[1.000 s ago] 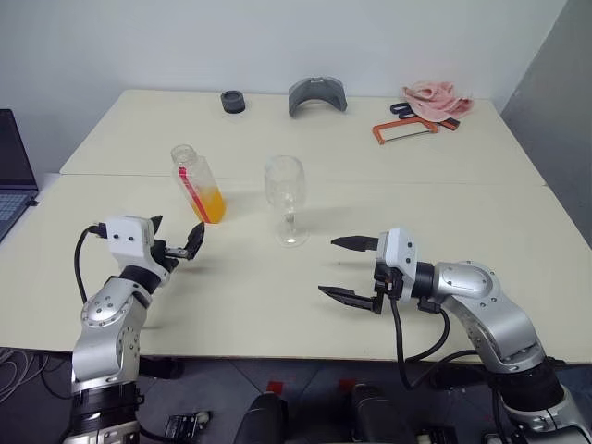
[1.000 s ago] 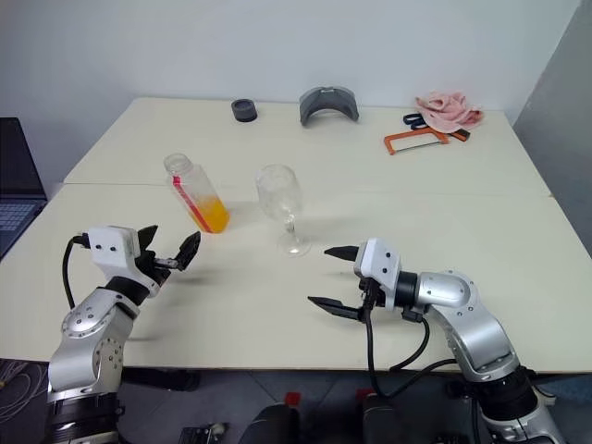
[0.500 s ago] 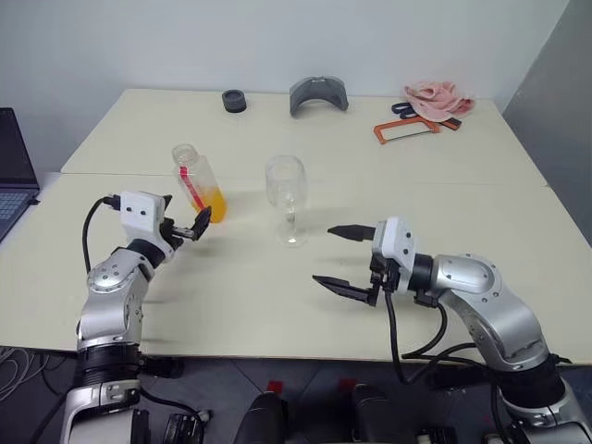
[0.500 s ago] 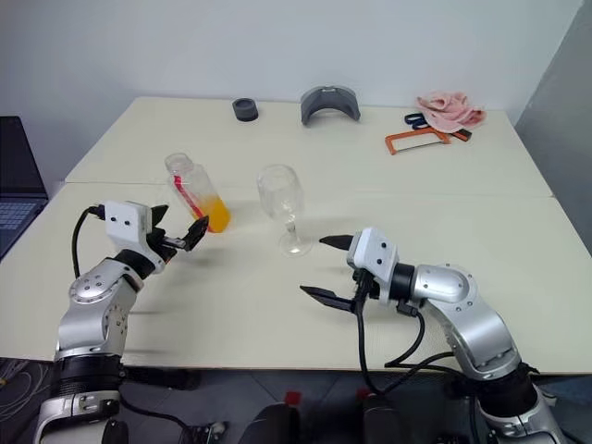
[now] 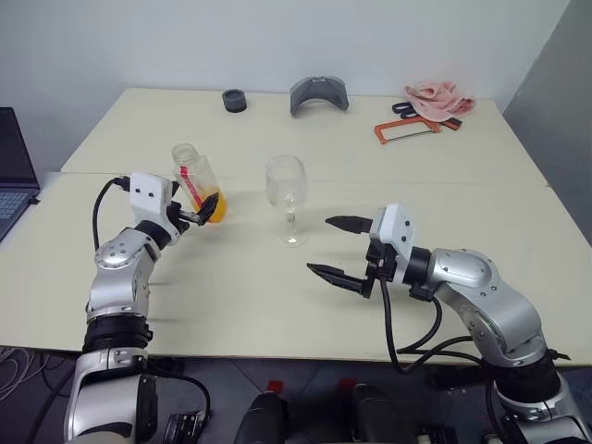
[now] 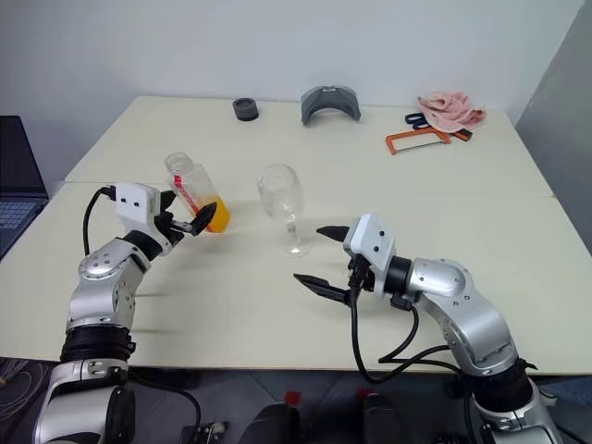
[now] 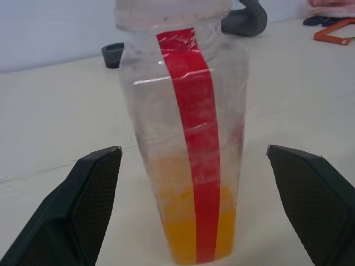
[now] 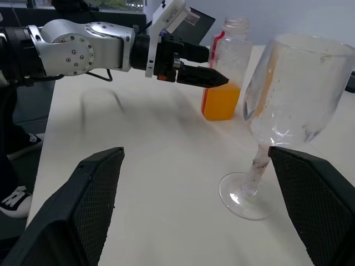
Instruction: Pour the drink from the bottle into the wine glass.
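The bottle (image 5: 195, 176), clear with a red stripe and an uncapped mouth, stands on the table left of centre. The orange drink (image 5: 214, 205) fills its lower part. My left gripper (image 5: 191, 209) is level and open right at the bottle. In the left wrist view the bottle (image 7: 188, 138) stands centred between the two spread fingers (image 7: 83, 210), which do not touch it. The empty wine glass (image 5: 286, 192) stands upright to the bottle's right. My right gripper (image 5: 322, 245) hovers open just in front and right of the glass's foot, holding nothing.
At the table's far edge lie a black ring (image 5: 233, 101), a grey curved piece (image 5: 317, 94), an orange hacksaw (image 5: 407, 129) and a pink cloth (image 5: 435, 95). A laptop (image 5: 13, 176) sits at the left edge. The near table surface in front of the grippers is bare.
My left gripper has moved forward and up to the bottle, so its open fingers now flank the bottle's lower part. The right gripper has risen slightly. Bottle and glass have not moved.
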You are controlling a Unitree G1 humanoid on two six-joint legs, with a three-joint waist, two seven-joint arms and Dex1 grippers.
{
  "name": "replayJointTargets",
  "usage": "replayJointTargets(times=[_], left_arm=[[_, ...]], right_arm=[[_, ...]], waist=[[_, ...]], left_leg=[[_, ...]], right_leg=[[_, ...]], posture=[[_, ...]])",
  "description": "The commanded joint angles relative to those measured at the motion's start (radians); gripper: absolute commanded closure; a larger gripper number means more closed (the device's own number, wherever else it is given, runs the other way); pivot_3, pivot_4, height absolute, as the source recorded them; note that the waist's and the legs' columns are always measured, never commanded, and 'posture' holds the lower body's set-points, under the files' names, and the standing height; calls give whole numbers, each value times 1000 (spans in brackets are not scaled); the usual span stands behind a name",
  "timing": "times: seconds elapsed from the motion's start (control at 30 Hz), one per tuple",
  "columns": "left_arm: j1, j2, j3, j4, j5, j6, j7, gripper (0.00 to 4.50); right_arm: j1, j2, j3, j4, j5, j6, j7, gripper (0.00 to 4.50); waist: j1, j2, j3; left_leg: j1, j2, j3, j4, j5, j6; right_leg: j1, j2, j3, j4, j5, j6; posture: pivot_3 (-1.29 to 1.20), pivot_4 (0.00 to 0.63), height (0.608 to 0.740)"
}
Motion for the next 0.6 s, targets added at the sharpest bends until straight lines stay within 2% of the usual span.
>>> replayJointTargets(times=[0.03, 0.2, 0.33, 0.5, 0.6], left_arm=[[-39, 22, 4, 23, 4, -32, -13, 0], [-76, 15, 7, 75, -5, -41, -27, 0], [-106, 19, 4, 119, 0, -55, -38, 898], [-121, 16, 0, 143, 3, -63, -48, 2508], [-120, 9, -6, 126, 1, -60, -50, 2821]], right_arm=[[-14, 1, -11, -41, 12, -6, -12, 62], [-14, -1, -6, -39, 8, -10, -18, 62], [-17, -6, -1, -35, -2, -18, -15, 0], [-17, -12, 1, -32, -13, -27, -15, 0], [-16, -13, 0, -33, -22, -36, -19, 0]], waist=[[0, 0, 0], [0, 0, 0], [0, 0, 0], [0, 0, 0], [0, 0, 0]], left_leg=[[0, 0, 0, 0, 0, 0], [0, 0, 0, 0, 0, 0], [0, 0, 0, 0, 0, 0], [0, 0, 0, 0, 0, 0], [0, 0, 0, 0, 0, 0]], right_leg=[[0, 0, 0, 0, 0, 0], [0, 0, 0, 0, 0, 0], [0, 0, 0, 0, 0, 0], [0, 0, 0, 0, 0, 0], [0, 0, 0, 0, 0, 0]], posture=[[0, 150, 740], [0, 150, 740], [0, 150, 740], [0, 150, 740], [0, 150, 740]])
